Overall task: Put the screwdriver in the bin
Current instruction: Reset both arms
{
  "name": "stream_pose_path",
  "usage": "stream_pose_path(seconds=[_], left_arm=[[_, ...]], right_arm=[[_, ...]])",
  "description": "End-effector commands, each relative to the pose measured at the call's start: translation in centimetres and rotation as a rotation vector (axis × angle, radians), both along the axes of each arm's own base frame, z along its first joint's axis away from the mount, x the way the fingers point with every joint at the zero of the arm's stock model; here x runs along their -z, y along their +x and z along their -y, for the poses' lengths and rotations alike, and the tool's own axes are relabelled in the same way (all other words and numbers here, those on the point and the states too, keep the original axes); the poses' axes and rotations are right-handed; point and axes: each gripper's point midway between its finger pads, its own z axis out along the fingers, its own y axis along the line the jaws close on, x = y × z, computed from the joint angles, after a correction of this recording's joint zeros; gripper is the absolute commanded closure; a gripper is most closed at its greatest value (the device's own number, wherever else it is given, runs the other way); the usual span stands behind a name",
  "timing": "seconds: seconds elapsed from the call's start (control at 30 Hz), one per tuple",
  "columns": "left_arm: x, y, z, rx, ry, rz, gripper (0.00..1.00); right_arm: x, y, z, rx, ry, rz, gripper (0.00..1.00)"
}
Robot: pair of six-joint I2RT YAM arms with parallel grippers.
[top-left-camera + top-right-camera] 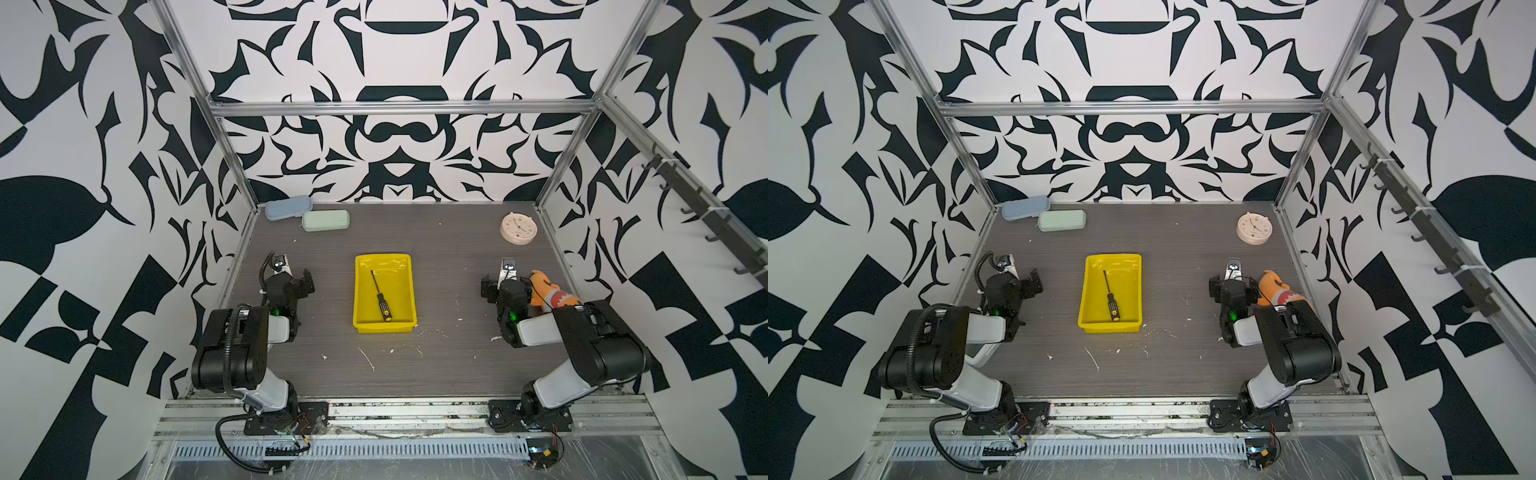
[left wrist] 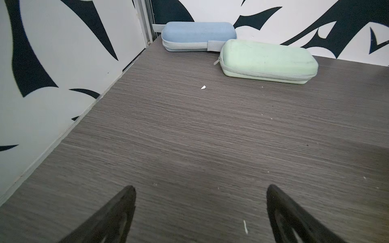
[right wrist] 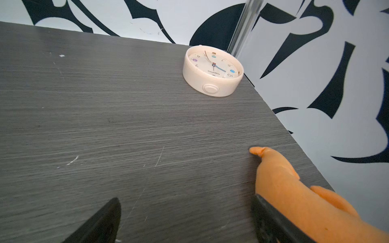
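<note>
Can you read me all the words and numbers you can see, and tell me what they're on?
"10" - on the face of the clock, seen upside down.
"7" - on the same face.
"2" - on the same face.
Small brand word on the clock face: too blurred to read.
Yellow marks on the screwdriver handle: too small to read.
Nothing else shows any writing.

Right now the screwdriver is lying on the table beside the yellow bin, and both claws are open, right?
Not quite: the screwdriver lies inside the yellow bin, as both top views show. The left claw and right claw are open.
</note>
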Motion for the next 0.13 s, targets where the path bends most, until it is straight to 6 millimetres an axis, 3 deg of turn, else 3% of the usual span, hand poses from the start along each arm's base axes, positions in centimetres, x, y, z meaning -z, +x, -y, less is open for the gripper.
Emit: stream_pose_path(seconds=[0.0,0.1], left_arm=[[-1.10,0.64,-0.02,0.009,0.004,0.031,0.01],[-1.11,0.64,0.04,0.012,0.006,0.033,0.01]], right_arm=[[-1.19,1.43,-1.33,-0.100,0.062,0.022,0.01],[-1.28,1.33,-1.10,-0.094,0.054,0.030,0.01]])
